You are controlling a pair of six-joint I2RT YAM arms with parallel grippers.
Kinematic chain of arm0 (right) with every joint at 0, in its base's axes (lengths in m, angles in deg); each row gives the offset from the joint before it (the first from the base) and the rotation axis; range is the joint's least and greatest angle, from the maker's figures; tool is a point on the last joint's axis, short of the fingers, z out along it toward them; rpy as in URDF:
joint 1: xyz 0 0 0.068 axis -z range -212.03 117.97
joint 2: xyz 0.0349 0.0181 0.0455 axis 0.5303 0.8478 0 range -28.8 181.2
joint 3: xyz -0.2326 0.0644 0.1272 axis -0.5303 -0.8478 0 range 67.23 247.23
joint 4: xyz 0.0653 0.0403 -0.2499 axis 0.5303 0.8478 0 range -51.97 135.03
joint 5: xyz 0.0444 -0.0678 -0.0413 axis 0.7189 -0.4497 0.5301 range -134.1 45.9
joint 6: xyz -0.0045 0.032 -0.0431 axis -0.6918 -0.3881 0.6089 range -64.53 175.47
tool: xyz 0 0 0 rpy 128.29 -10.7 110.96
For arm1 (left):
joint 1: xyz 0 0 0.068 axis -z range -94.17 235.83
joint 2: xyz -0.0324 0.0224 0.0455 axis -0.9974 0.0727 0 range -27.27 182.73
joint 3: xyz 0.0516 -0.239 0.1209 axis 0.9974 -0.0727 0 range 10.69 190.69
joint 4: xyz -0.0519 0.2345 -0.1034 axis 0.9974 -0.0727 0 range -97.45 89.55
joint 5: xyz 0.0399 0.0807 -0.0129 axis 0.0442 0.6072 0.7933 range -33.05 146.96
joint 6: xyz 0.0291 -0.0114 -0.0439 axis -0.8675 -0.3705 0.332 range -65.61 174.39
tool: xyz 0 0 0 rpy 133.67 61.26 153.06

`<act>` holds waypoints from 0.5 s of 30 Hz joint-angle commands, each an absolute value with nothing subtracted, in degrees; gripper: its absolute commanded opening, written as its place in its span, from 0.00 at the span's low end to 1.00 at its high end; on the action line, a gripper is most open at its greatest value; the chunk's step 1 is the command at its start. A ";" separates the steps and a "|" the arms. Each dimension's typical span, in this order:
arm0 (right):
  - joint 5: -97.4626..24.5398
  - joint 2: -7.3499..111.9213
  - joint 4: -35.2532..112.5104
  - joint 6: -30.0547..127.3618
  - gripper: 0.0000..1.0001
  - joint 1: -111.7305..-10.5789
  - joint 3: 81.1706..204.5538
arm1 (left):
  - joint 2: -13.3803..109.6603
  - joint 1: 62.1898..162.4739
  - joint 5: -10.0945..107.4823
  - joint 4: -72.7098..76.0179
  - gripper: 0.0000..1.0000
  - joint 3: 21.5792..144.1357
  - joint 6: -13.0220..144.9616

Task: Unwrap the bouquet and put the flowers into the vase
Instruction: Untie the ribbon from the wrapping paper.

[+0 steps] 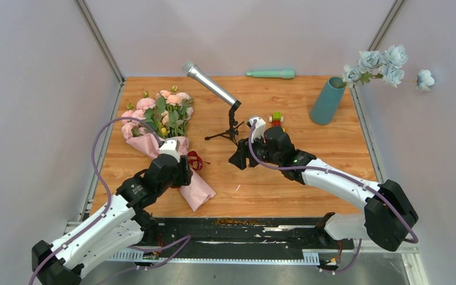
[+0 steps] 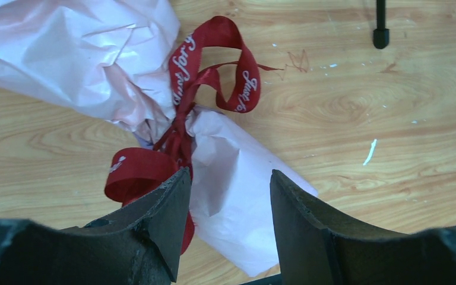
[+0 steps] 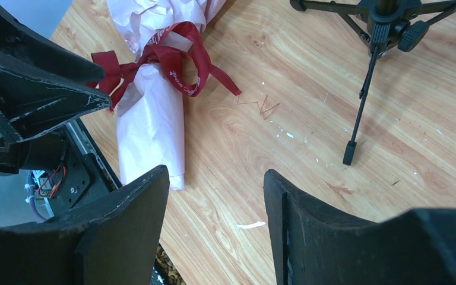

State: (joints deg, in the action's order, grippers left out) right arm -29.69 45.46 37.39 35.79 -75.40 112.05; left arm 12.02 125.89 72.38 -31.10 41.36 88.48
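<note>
The bouquet lies at the left of the table, its pink and cream flowers (image 1: 163,113) pointing away and its pink-lilac paper wrap (image 1: 197,193) running toward me. A dark red ribbon (image 2: 214,47) is tied in a bow round the wrap's waist (image 3: 154,127). My left gripper (image 2: 228,174) hangs open just above the wrap's narrow lower part (image 2: 237,202), one jaw to each side, the left finger (image 2: 160,219) next to a ribbon loop. My right gripper (image 3: 215,172) is open over bare wood to the right of the wrap (image 1: 238,157). The teal vase (image 1: 328,100) stands at the far right.
A microphone (image 1: 211,83) on a small black tripod (image 1: 233,127) stands mid-table, one leg (image 3: 359,101) close to my right gripper. Small toy blocks (image 1: 277,119), a mint-green rod (image 1: 271,74) at the back, and pale blue flowers (image 1: 386,64) by the vase.
</note>
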 commanded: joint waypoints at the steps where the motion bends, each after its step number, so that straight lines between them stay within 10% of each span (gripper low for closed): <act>1: -29.56 42.65 35.54 35.21 0.60 -74.95 111.64 | 12.02 125.93 76.89 -32.82 0.60 41.40 88.80; 15: -29.51 40.61 35.66 34.31 0.60 -74.39 110.39 | 11.24 120.70 79.85 -37.90 0.66 40.51 92.35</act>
